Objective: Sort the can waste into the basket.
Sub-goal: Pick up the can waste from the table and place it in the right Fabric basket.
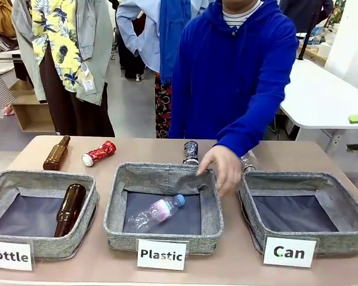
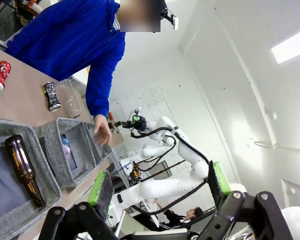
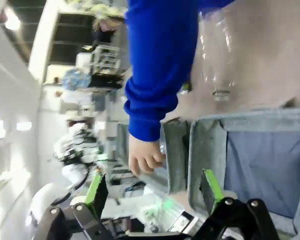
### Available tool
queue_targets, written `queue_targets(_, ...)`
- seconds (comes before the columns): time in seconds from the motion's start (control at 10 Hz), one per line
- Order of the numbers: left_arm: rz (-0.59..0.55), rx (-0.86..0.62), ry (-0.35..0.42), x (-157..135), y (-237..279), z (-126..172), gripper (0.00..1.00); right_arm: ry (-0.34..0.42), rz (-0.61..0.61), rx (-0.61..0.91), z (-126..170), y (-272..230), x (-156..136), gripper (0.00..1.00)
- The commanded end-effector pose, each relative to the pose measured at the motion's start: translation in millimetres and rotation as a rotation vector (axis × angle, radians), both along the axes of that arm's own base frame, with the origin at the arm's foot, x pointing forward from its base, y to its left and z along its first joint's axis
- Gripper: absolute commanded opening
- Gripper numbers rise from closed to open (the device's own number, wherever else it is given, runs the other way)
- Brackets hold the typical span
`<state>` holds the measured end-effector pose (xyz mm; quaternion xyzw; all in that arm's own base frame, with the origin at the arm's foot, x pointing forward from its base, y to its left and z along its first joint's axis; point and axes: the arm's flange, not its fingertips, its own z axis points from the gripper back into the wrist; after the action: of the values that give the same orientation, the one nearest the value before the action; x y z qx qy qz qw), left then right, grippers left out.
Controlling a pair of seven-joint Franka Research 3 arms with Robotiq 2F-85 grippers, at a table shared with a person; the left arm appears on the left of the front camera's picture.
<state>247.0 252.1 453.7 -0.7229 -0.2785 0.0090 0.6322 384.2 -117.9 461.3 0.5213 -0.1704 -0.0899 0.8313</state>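
The red crushed can [image 1: 98, 152] lies on the table behind the "Bottle" basket. The black crushed can [image 1: 191, 152] lies behind the "Plastic" basket. The grey "Can" basket [image 1: 346, 241] at the right holds nothing. In the left wrist view, my left gripper [image 2: 160, 185] is open and raised above the table's left side, with the red can [image 2: 0, 76] and black can [image 2: 52, 96] far beyond it. My right gripper [image 3: 154, 192] is open beside the Can basket [image 3: 207, 145], with nothing between its fingers.
The person's hand [image 1: 222, 168] hovers at the far right corner of the "Plastic" basket [image 1: 212, 232], which holds a clear bottle [image 1: 156, 211]. Another clear bottle [image 1: 247, 162] lies behind the hand. One brown bottle [image 1: 56, 152] lies on the table, another [image 1: 70, 208] in the "Bottle" basket [image 1: 77, 241].
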Motion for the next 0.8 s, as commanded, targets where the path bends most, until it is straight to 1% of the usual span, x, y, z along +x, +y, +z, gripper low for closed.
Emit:
queue_targets(0.0, -0.001, -0.015, 0.000, -1, 1, 5, 1.00, 0.063, -0.024, -0.148, 22, 68, 20, 1.00)
queue_targets(0.1, -0.001, -0.015, 0.000, -1, 1, 5, 1.00, 0.077, -0.044, -0.170, 26, 67, 22, 1.00)
queue_targets(0.2, -0.001, -0.015, 0.000, -1, 1, 5, 1.00, 0.039, -0.046, -0.121, 28, 55, 14, 1.00)
queue_targets(0.4, -0.001, -0.015, 0.000, -1, 1, 5, 1.00, 0.007, -0.131, -0.107, 22, 42, -14, 1.00)
queue_targets(0.5, -0.001, -0.015, 0.000, -1, 1, 5, 1.00, 0.000, -0.184, -0.160, 20, 47, -24, 1.00)
queue_targets(0.6, -0.001, -0.015, 0.000, -1, 1, 5, 1.00, -0.028, -0.236, -0.170, 19, 45, -36, 1.00)
queue_targets(0.7, -0.001, -0.015, 0.000, -1, 1, 5, 1.00, -0.088, -0.262, -0.142, 18, 34, -45, 1.00)
